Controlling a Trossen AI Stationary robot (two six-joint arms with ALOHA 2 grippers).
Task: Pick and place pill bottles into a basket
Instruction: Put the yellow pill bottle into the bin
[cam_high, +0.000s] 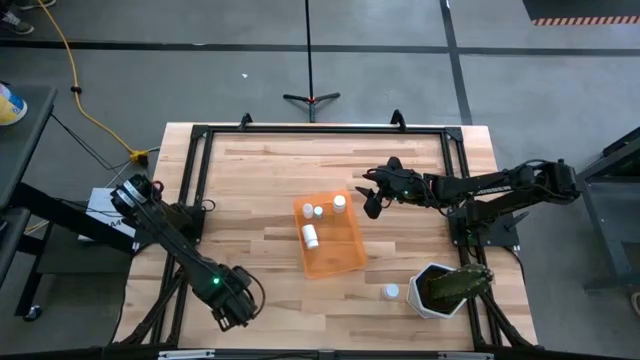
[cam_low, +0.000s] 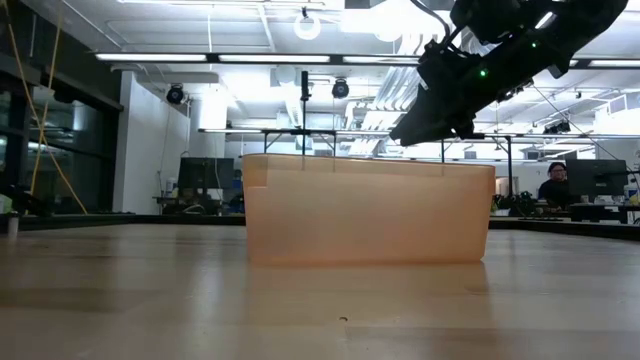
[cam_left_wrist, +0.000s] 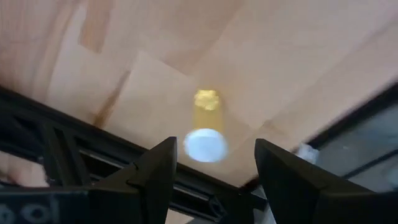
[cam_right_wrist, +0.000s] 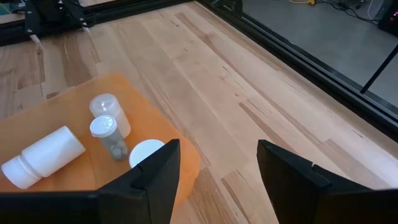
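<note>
The orange basket (cam_high: 345, 258) stands at the table's middle and also shows in the low view (cam_low: 365, 212). In it are three upright pill bottles (cam_high: 340, 202) (cam_right_wrist: 106, 134) and one lying on its side (cam_high: 311, 236) (cam_right_wrist: 42, 157). Another bottle (cam_high: 389, 292) stands on the table near the front right. My right gripper (cam_high: 372, 197) (cam_right_wrist: 217, 180) is open and empty, above the basket's far right corner (cam_low: 418, 128). My left gripper (cam_high: 236, 303) (cam_left_wrist: 214, 168) is open near the table's front left. Beyond its fingers a small white-capped yellowish thing (cam_left_wrist: 205, 143) shows blurred on the wood, untouched.
A white pot with a green plant (cam_high: 445, 288) stands at the front right, next to the loose bottle. A black frame (cam_high: 320, 130) runs round the table. In the low view a person (cam_low: 556, 185) sits at a desk in the room beyond.
</note>
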